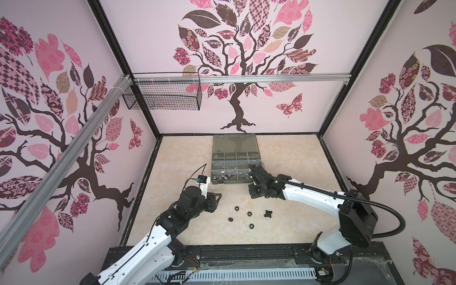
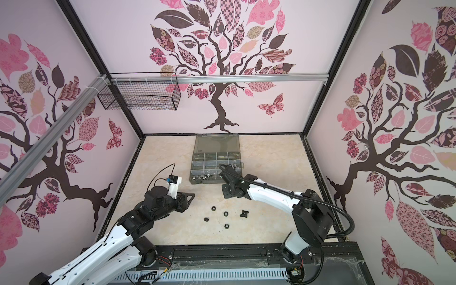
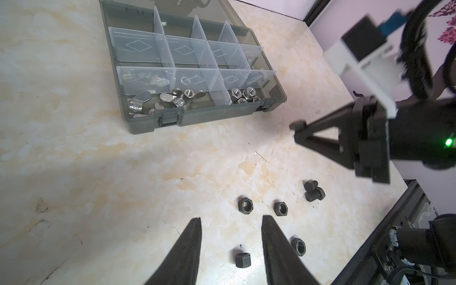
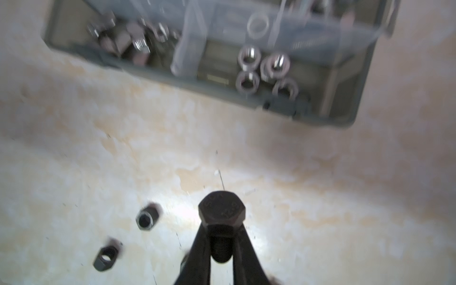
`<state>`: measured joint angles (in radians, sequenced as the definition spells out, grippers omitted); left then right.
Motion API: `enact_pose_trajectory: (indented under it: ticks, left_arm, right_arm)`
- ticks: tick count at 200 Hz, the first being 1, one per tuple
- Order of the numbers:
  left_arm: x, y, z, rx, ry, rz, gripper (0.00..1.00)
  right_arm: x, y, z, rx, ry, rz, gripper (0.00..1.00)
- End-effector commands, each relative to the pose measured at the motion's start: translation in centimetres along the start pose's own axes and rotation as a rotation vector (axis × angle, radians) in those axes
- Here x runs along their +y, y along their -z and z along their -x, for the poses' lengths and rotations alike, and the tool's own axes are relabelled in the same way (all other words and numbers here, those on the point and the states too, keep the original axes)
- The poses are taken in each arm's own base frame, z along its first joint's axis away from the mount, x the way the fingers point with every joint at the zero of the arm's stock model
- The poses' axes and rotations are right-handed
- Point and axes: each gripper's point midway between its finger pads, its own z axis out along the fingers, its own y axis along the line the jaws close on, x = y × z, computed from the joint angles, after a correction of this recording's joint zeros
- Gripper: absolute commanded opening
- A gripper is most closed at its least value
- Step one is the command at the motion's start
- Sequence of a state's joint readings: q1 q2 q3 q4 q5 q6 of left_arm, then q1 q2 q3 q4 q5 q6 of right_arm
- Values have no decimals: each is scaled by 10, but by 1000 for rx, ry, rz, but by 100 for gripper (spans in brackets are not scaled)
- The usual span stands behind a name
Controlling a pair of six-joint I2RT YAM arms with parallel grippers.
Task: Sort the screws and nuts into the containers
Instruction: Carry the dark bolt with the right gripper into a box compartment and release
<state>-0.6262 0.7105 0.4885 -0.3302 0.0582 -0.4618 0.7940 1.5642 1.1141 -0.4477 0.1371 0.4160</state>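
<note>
R gripper (image 4: 222,227) is clamping black screw (image 4: 221,209); L gripper (image 3: 231,218) is idling half-open, empty. Silver nuts (image 3: 244,95) are sitting in case (image 3: 145,123); 4 black nuts (image 1: 249,213), lower centre in a top view, are awaiting sorting.

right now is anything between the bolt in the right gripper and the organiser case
Nothing visible. The right gripper is shut on the black bolt, and only bare tabletop lies between it and the front wall of the organiser case. Its lid is open. Two loose black nuts lie off to one side, out of the path.
</note>
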Motion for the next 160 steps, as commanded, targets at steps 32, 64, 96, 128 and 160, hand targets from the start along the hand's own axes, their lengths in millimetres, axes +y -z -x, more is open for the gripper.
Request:
enact_pose_trajectory:
  ticks: [32, 64, 96, 128, 160]
  left_arm:
    - [1, 2, -4, -18, 11, -19, 43]
    - [-3, 3, -4, -13, 10, -33, 43]
    - [-3, 4, -6, -11, 7, -36, 43]
    - [-5, 6, -2, -32, 4, -47, 43]
    - [-5, 5, -5, -17, 10, -48, 43]
  right_arm:
    - [5, -41, 105, -107, 87, -8, 12]
    - [-5, -80, 126, -87, 64, -46, 12]
    - [-13, -104, 127, -56, 59, -86, 13]
    - [-21, -116, 123, -34, 48, -107, 14]
    - [-24, -124, 117, -17, 30, -105, 17]
